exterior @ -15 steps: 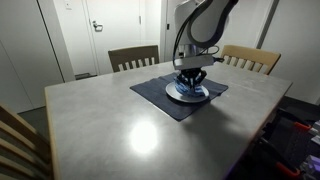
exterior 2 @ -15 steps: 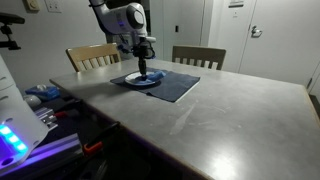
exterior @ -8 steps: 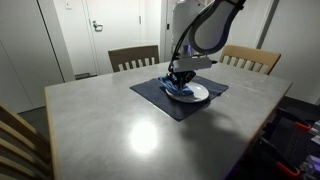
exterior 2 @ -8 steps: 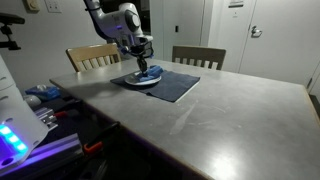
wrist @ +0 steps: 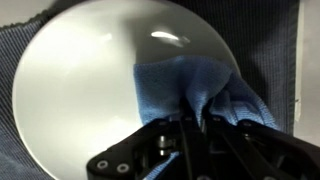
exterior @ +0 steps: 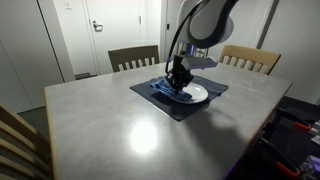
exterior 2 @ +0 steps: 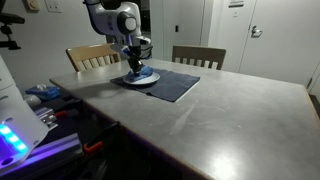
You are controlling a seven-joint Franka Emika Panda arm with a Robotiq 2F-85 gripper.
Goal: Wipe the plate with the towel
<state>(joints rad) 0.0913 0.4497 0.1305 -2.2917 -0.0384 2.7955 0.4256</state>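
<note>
A white plate (wrist: 90,80) lies on a dark blue placemat (exterior: 170,100); it shows in both exterior views (exterior: 195,94) (exterior 2: 140,78). My gripper (wrist: 195,120) is shut on a light blue towel (wrist: 180,85) and presses it down onto the plate. In the wrist view the towel spreads over the plate's right half, bunched up between the jaws. In an exterior view the gripper (exterior: 180,82) stands over the plate's left side, with the towel (exterior: 170,88) beneath it. In an exterior view the gripper (exterior 2: 135,66) hides part of the towel.
The grey table (exterior: 110,125) carries only the placemat, plate and towel. Wooden chairs (exterior: 133,57) (exterior: 250,58) stand at the far side, and another chair back (exterior: 18,135) is at the near corner. Equipment (exterior 2: 30,110) sits beside the table.
My gripper has slid the towel across the plate, from over its middle to its side, uncovering more of the white surface. The plate and placemat have stayed put.
</note>
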